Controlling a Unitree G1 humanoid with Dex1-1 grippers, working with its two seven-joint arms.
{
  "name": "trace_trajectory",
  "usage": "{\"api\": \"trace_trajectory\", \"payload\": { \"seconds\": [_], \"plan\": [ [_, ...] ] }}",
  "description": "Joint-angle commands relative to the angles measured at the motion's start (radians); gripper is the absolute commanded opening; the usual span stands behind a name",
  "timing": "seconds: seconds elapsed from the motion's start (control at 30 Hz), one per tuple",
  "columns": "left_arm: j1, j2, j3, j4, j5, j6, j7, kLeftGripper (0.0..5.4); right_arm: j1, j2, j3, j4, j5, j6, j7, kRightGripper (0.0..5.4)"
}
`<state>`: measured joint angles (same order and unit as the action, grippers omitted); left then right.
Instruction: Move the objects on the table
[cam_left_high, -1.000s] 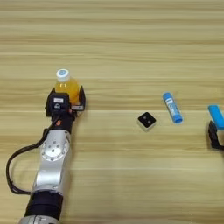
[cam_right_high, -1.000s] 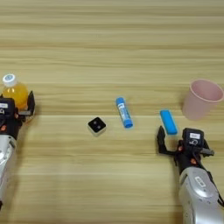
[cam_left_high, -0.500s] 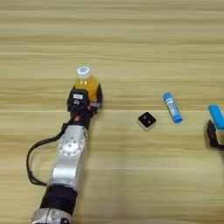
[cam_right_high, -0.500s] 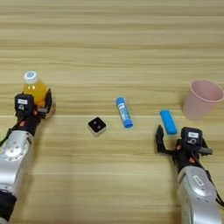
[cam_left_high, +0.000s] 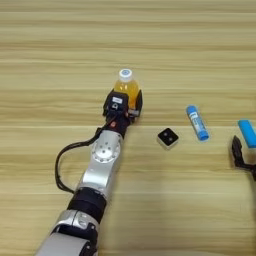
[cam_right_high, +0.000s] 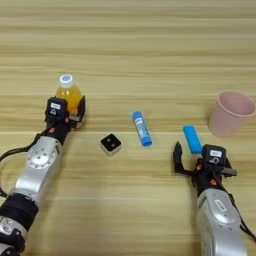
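The left gripper (cam_left_high: 125, 104) is carrying the juice bottle (cam_left_high: 126, 87) rightward across the desk (cam_left_high: 60, 45), its fingers clamped on the bottle's lower body, one on each side. Over the last second the bottle has been travelling from the far left toward the middle, staying upright with its white cap on top. It is now standing near the small cube (cam_left_high: 168, 138), up and to the left of it and not touching. That suggests the left arm is gathering the bottle toward the other things, and the move looks well under way, though where it is meant to end cannot be told.

To the right, the cube is lying flat with its black face up. Just beyond it the first blue tube (cam_right_high: 141, 128) is lying lengthwise, pointing away from the robot, and has not shifted. The second blue tube (cam_right_high: 191, 138) is lying further right, directly ahead of the right gripper (cam_right_high: 197, 159), whose fingers are standing apart, holding nothing, parked as before. The pink cup (cam_right_high: 230, 113) is standing upright at the far right, untouched.
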<state>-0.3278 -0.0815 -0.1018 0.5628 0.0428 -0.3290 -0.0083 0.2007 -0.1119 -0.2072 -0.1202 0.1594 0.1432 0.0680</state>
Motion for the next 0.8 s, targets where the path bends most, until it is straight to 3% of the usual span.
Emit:
{"api": "trace_trajectory", "payload": {
  "seconds": [0.03,0.17,0.47,0.53,0.8],
  "plan": [
    [0.037,-0.032,-0.042,0.003,0.017,0.016,-0.026,3.34,-0.001,0.005,-0.001,-0.013,-0.003,0.002,-0.01,5.4],
    [0.071,-0.039,-0.072,-0.03,-0.001,0.052,-0.057,3.34,0.0,0.008,0.001,-0.016,-0.004,0.003,-0.011,5.4],
    [0.083,-0.031,-0.088,-0.049,-0.007,0.079,-0.053,3.34,0.003,0.008,0.0,-0.02,-0.003,0.005,-0.01,5.4],
    [0.085,-0.03,-0.084,-0.05,-0.002,0.087,-0.035,3.77,0.003,0.008,0.001,-0.019,-0.004,0.005,-0.009,5.4],
    [0.086,-0.019,-0.086,-0.06,-0.001,0.108,-0.018,4.55,0.003,0.007,0.002,-0.016,-0.004,0.003,-0.006,5.4]
  ]
}}
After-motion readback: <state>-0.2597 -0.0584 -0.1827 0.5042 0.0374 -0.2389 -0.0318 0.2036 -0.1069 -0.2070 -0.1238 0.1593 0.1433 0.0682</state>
